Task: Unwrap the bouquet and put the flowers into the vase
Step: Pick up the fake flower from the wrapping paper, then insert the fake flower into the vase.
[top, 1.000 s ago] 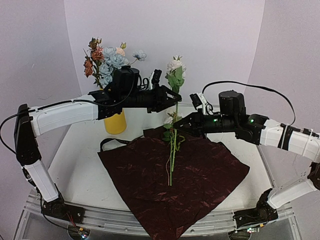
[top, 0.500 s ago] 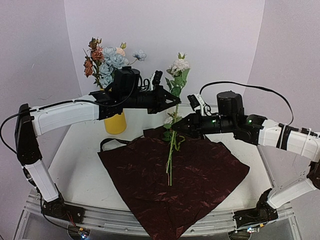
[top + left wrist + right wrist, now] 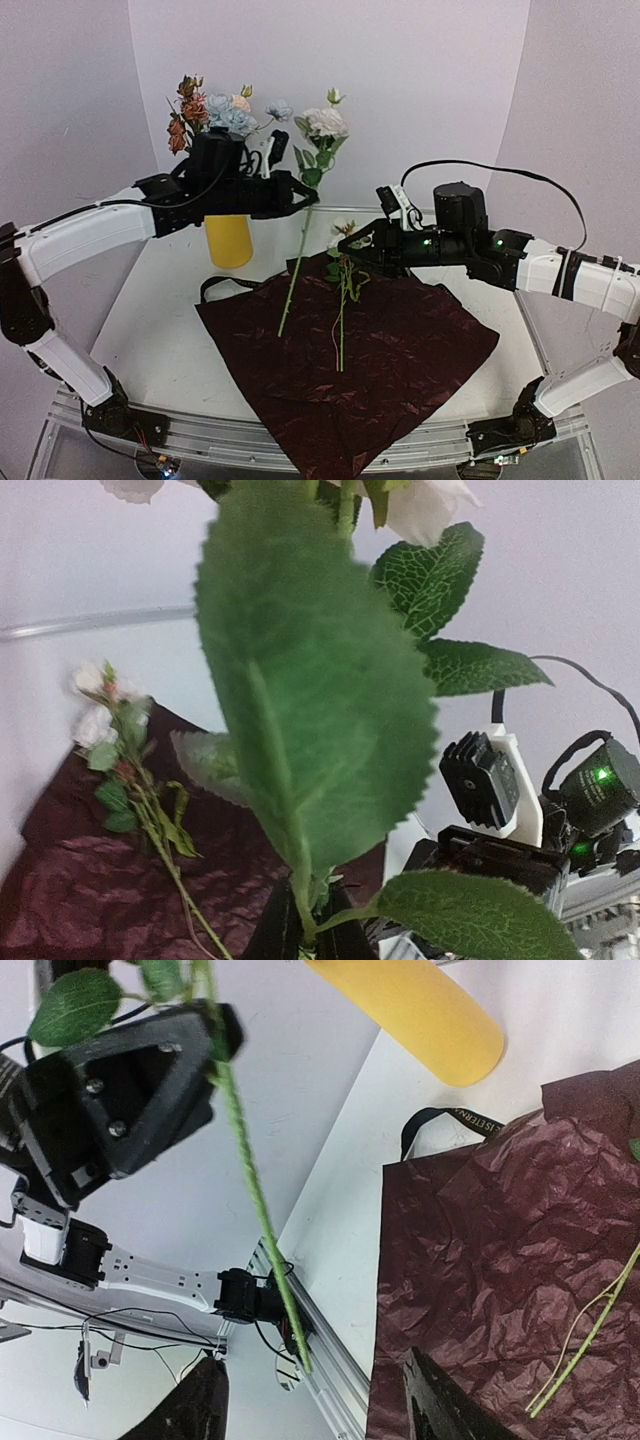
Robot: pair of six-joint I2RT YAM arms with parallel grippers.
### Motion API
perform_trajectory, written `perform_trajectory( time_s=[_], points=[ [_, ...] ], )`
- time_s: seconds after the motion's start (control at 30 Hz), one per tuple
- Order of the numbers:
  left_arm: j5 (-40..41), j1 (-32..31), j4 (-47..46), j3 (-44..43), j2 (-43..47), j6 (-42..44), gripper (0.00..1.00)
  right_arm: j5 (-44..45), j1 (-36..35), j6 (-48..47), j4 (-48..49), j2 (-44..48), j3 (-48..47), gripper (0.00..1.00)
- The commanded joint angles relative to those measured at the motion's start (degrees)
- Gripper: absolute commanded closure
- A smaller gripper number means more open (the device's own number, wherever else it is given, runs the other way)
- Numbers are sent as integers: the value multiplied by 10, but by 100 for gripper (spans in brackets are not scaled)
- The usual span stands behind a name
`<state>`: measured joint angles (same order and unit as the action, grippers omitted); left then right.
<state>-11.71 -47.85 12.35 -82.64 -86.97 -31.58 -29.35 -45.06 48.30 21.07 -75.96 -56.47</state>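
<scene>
Left gripper (image 3: 305,198), overhead view: we log it clamped on the green stem of a cream rose (image 3: 323,122), held aloft at centre frame. The bloom stands above the fingers. The stem slants down over the dark red wrapping paper (image 3: 400,350); we cannot tell whether its tip touches.
Vase (image 3: 229,240): yellow, upright, left of centre behind that arm. It holds pale blue, rust and peach-pink flowers (image 3: 215,112). The held rose is to the right of its mouth, apart from it.
Right gripper (image 3: 348,243): jaws parted, empty, just above the loose stems (image 3: 342,300) lying on the paper.
Black ribbon (image 3: 215,287): at the paper's left corner.

Left wrist view: dark fingers (image 3: 275,935) pinch the stem at bottom centre, and one large leaf fills the frame. We note loose stems (image 3: 120,792) at lower left on the paper.

Right wrist view: our entry for its own fingers (image 3: 190,1410) is wide apart at the bottom edge, nothing between them. The left gripper at upper left grips the stem, the vase (image 3: 410,1010) is at top centre, and one loose stem lies at lower right.
</scene>
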Motion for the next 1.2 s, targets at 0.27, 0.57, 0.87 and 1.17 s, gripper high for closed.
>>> perform_trajectory(
  time_s=[0.27, 0.57, 0.87, 1.17],
  points=[
    [420, 8, -28, -29, 151, 256, 100, 5, -3, -20, 15, -14, -25, 40],
    [459, 69, -179, -56, 131, 390, 100, 5, -3, -20, 13, -12, -22, 41],
    [282, 223, -195, -112, 100, 350, 100, 7, -4, -21, 11, -8, -25, 41],
    [134, 341, -216, -141, 58, 242, 100, 0, -3, -28, 3, -27, -48, 41]
  ],
)
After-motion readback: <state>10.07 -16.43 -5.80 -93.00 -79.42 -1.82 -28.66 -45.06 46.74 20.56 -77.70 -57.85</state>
